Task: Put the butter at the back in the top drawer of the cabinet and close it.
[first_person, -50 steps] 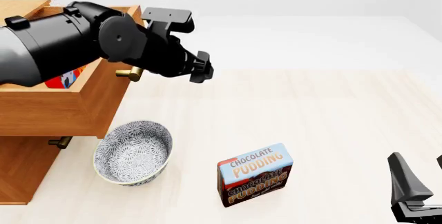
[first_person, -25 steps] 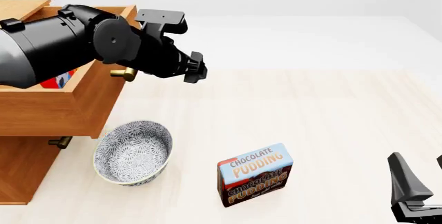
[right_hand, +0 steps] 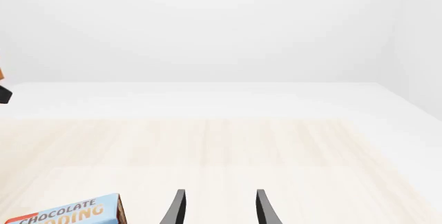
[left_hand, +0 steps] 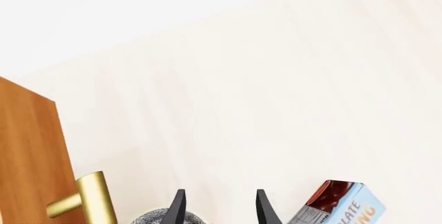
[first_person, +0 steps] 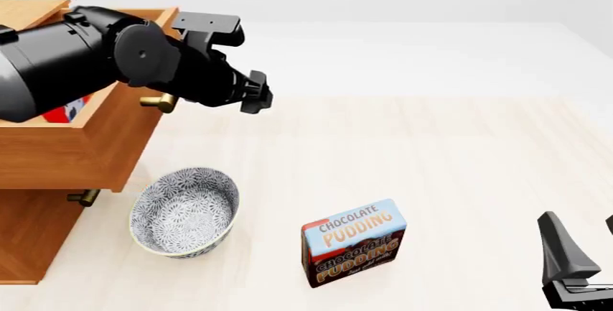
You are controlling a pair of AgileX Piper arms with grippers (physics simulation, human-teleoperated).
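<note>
Hovering beside the top drawer's (first_person: 67, 149) brass handle (first_person: 158, 101), left gripper (first_person: 251, 93) parted and empty, butter (first_person: 59, 109) lying in the open drawer behind its arm, right gripper (right_hand: 218, 208) parted, empty, well apart.

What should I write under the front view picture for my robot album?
Left gripper beside the open top drawer, butter inside; bowl and pudding box wait on the table.

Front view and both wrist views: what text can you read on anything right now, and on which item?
"CHOCOLATE PUDDING": pudding box, upper blue panel, front view.
"CHOCOLATE PUDDING": same box, lower brown panel; the small line under it is too small to read.
"CHOCOLATE ...DDING": same box, cut off in the right wrist view.
"...LATE": same box, left wrist view.
Butter in the top drawer: lettering unreadable.
</note>
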